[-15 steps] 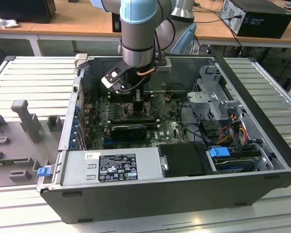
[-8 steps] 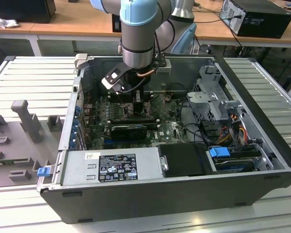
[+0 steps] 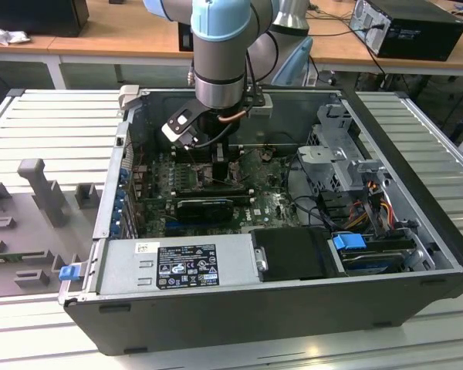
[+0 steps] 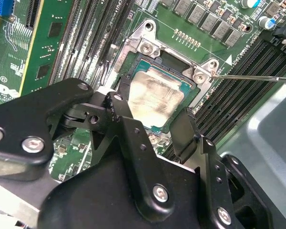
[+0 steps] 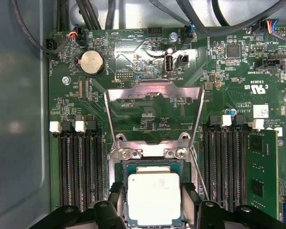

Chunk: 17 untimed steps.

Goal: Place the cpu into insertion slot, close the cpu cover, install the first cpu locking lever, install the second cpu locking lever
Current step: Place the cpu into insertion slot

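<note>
cpu [image 5: 154, 200] in insertion slot [image 5: 125, 174], partly hidden behind gripper [image 5: 153, 193]; cpu cover [image 5: 154, 89] up.

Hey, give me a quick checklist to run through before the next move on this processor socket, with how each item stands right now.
1. cpu lying flat in the insertion slot: ok, it sits level inside the frame in both wrist views.
2. cpu cover closed: not ok, it stands swung open, away from the socket.
3. Locking lever latched: not ok, the thin rod sticks out free beside the socket.
4. Tool clear of the cover's swing: probably not ok, it sits low, right over the cpu.
</note>
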Each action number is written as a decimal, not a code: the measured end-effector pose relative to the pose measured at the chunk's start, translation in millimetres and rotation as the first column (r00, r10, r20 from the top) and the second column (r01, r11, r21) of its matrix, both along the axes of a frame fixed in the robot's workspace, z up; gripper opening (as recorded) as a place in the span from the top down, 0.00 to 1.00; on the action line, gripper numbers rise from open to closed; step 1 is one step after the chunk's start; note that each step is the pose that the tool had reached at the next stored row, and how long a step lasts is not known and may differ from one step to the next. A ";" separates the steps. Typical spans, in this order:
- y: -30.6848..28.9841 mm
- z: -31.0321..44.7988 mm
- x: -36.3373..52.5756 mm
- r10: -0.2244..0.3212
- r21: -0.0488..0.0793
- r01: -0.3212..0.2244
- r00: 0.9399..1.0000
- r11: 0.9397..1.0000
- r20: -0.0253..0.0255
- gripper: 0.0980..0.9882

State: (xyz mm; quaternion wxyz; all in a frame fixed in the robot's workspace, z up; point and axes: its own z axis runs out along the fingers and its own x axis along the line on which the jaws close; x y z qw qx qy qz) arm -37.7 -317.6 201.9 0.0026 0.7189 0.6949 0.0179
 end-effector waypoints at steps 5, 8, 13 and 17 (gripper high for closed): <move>0.5 -0.9 0.0 0.000 0.000 0.000 1.000 1.000 0.000 0.43; 1.4 -1.4 0.0 0.000 0.000 0.000 1.000 1.000 0.000 0.43; 2.1 -1.2 0.0 0.000 0.000 0.000 1.000 1.000 0.000 0.43; 2.1 1.3 0.0 0.000 0.000 0.000 1.000 1.000 0.000 0.43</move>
